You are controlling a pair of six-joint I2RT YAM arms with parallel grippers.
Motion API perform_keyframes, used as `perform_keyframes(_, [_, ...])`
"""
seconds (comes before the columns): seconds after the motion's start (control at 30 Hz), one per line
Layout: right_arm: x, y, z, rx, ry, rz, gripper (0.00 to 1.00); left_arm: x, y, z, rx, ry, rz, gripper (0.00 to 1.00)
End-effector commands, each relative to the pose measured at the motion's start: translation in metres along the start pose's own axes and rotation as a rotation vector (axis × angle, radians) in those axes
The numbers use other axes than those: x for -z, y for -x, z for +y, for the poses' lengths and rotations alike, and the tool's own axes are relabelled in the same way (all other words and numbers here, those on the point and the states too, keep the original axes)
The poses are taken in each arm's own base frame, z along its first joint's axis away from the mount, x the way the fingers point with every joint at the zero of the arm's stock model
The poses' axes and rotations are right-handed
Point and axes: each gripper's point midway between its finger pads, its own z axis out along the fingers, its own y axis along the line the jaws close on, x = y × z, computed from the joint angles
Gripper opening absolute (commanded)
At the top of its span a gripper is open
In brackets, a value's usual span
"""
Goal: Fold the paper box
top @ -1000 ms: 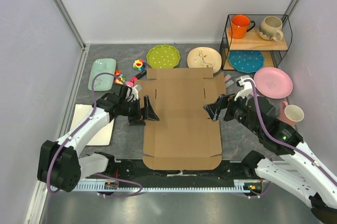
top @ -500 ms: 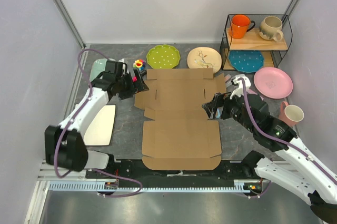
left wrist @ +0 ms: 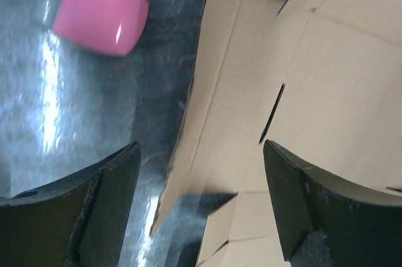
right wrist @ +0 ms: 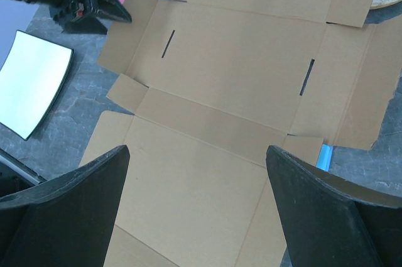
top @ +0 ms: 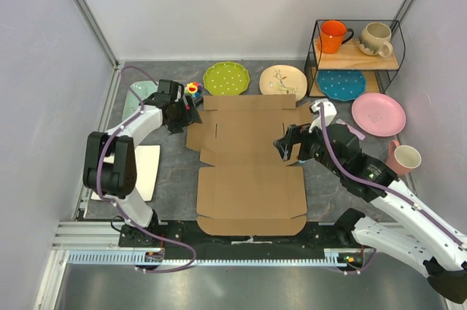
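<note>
The paper box [top: 248,168] is a brown cardboard die-cut lying unfolded and nearly flat in the middle of the table. It also fills the right wrist view [right wrist: 232,85]. My left gripper [top: 191,115] is open at the far left side flap. In the left wrist view the gripper [left wrist: 201,147] straddles that flap's edge [left wrist: 207,110], which stands slightly off the table; the fingers do not touch it. My right gripper [top: 287,147] is open and empty above the box's right side, over the middle panel [right wrist: 196,151].
A white tray [top: 139,171] lies left of the box. Green [top: 226,78], cream [top: 283,80] and pink [top: 378,113] plates lie behind and to the right. A wire rack [top: 357,58] holds mugs and a blue plate. Small toys [top: 193,90] and a pink object [left wrist: 100,9] lie near my left gripper.
My left arm has swung from the box's left middle edge to the far left flap. My right gripper has shifted a little left and farther over the box. The box lies as before.
</note>
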Motion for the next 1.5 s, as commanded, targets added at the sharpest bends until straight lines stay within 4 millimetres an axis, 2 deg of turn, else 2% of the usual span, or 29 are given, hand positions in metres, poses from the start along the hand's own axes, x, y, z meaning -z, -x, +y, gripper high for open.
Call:
perform_keyframes(0.0, [-0.009, 0.005, 0.004, 0.01, 0.014, -0.017, 0.98, -0.017, 0.029, -0.018, -0.056, -0.035, -0.035, 0.82])
perform_keyframes(0.03, [-0.01, 0.007, 0.005, 0.011, 0.016, -0.02, 0.98, -0.024, 0.026, -0.016, -0.065, -0.025, -0.019, 0.76])
perform_keyframes(0.1, [-0.01, 0.013, 0.008, 0.012, 0.019, -0.032, 0.98, -0.028, 0.018, -0.012, -0.084, -0.024, -0.002, 0.71])
perform_keyframes(0.13, [-0.012, 0.014, 0.008, 0.012, 0.015, -0.03, 0.98, -0.026, 0.02, -0.017, -0.109, -0.061, -0.02, 0.64])
perform_keyframes(0.17, [-0.013, 0.015, 0.008, 0.015, 0.014, -0.032, 0.98, -0.028, 0.009, -0.013, -0.121, -0.064, -0.004, 0.6])
perform_keyframes(0.23, [-0.016, 0.016, 0.008, 0.014, 0.007, -0.032, 0.98, -0.027, 0.005, -0.014, -0.173, -0.08, -0.012, 0.47])
perform_keyframes(0.4, [-0.024, 0.016, 0.013, -0.012, 0.023, -0.035, 0.98, -0.026, -0.009, -0.009, -0.275, -0.07, 0.029, 0.23])
perform_keyframes(0.47, [-0.026, 0.017, 0.015, -0.016, 0.032, -0.036, 0.98, -0.023, -0.013, -0.007, -0.297, -0.069, 0.048, 0.2])
perform_keyframes(0.63, [-0.027, 0.024, 0.015, -0.007, 0.017, -0.046, 0.98, -0.012, -0.021, -0.014, -0.418, -0.095, 0.031, 0.02])
perform_keyframes(0.77, [-0.035, 0.031, 0.009, -0.008, -0.039, -0.051, 0.98, 0.0, -0.018, -0.025, -0.552, -0.118, -0.035, 0.02])
perform_keyframes(0.9, [-0.048, 0.039, 0.003, 0.014, -0.092, -0.078, 0.96, 0.022, 0.005, -0.044, -0.604, -0.171, -0.16, 0.02])
perform_keyframes(1.0, [-0.062, 0.047, 0.005, 0.05, -0.105, -0.079, 0.96, 0.032, 0.021, -0.053, -0.648, -0.189, -0.233, 0.02])
perform_keyframes(1.1, [-0.079, 0.05, 0.007, 0.125, -0.119, -0.045, 0.98, 0.037, 0.027, -0.058, -0.699, -0.205, -0.262, 0.02])
perform_keyframes(1.23, [-0.096, 0.054, 0.01, 0.187, -0.12, -0.033, 0.98, 0.037, 0.016, -0.057, -0.716, -0.242, -0.268, 0.02])
perform_keyframes(1.27, [-0.101, 0.057, 0.011, 0.192, -0.123, -0.039, 0.98, 0.044, 0.016, -0.06, -0.704, -0.263, -0.299, 0.02])
perform_keyframes(1.3, [-0.103, 0.064, 0.009, 0.193, -0.141, -0.066, 0.98, 0.039, 0.003, -0.054, -0.697, -0.274, -0.284, 0.02])
perform_keyframes(1.37, [-0.11, 0.075, 0.006, 0.195, -0.182, -0.101, 0.98, 0.052, 0.006, -0.067, -0.675, -0.354, -0.376, 0.02])
perform_keyframes(1.4, [-0.112, 0.086, 0.004, 0.194, -0.209, -0.147, 0.98, 0.044, -0.01, -0.058, -0.66, -0.363, -0.374, 0.02])
perform_keyframes(1.43, [-0.118, 0.088, 0.004, 0.212, -0.209, -0.155, 0.98, 0.053, -0.001, -0.068, -0.654, -0.402, -0.467, 0.02])
perform_keyframes(1.47, [-0.122, 0.092, 0.006, 0.255, -0.205, -0.162, 0.98, 0.059, -0.003, -0.07, -0.641, -0.42, -0.501, 0.02])
